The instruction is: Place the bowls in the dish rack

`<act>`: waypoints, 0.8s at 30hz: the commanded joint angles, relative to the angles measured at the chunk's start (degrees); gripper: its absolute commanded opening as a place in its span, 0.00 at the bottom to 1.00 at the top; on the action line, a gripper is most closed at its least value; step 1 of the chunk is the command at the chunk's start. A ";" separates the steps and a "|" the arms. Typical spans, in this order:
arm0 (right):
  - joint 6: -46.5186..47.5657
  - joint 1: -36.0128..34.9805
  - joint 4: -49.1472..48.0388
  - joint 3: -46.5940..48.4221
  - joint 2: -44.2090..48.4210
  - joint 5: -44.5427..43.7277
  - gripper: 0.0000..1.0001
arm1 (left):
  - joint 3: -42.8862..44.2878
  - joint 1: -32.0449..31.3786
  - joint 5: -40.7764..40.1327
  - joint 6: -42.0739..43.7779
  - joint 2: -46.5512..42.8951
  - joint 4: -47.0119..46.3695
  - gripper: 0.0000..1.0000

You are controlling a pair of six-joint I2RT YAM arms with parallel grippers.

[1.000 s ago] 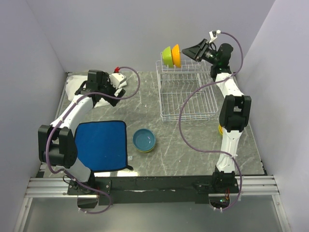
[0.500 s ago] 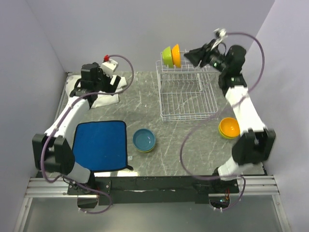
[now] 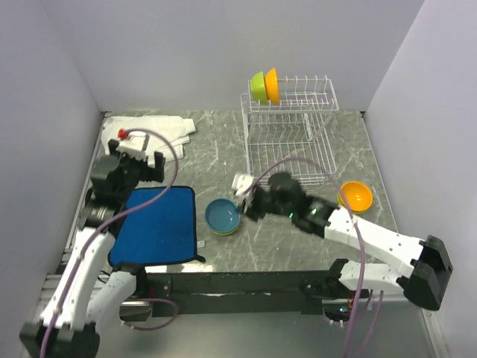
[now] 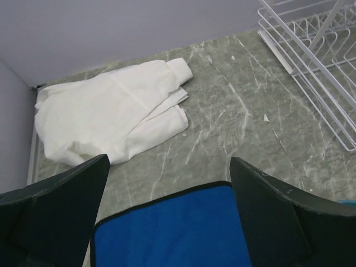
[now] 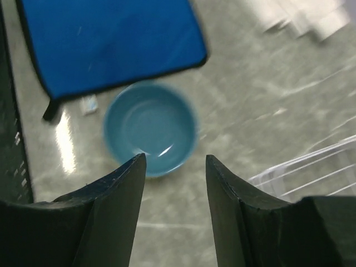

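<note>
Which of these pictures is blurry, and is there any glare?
Right wrist view: blurred all over, the blue bowl soft-edged with a white glint inside, a bright streak of glare on the table beside it. Left wrist view: sharp and evenly lit, the white cloth crisp in its folds. Top view: the table clear, but both arms blurred, with a bright patch of glare at the front edge of the blue mat.

No text, label, brand, number or sign could be read in any of the views. A small pale tag [image 5: 88,103] was seen at the corner of the blue cloth mat [image 5: 105,39] in the right wrist view, but it was too blurred for any print on it to be made out.
</note>
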State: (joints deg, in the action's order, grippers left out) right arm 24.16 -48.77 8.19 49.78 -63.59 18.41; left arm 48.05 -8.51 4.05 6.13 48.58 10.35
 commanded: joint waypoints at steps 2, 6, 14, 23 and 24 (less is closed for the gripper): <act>-7.45 -15.02 -6.61 -3.73 -1.00 -24.91 0.58 | -6.56 2.36 -3.52 -4.63 -11.47 3.43 0.97; -17.63 -18.72 -3.26 0.05 -8.29 -23.06 0.57 | -8.59 5.17 -2.91 -4.38 -17.97 6.43 0.97; -19.33 -21.98 -5.29 4.62 -17.78 -26.06 0.45 | -9.56 8.34 -1.24 -4.81 -24.05 9.78 0.97; -20.82 -21.80 -3.79 9.81 -25.52 -24.48 0.45 | -9.91 9.83 -1.15 -5.43 -25.37 9.69 0.97; -20.91 -21.80 -3.79 9.98 -25.96 -24.57 0.45 | -10.08 9.83 -1.15 -5.43 -25.29 9.43 0.97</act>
State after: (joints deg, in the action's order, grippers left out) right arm 4.73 -70.52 5.56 57.06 -87.79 -5.56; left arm 38.46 0.99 2.35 1.67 23.88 20.99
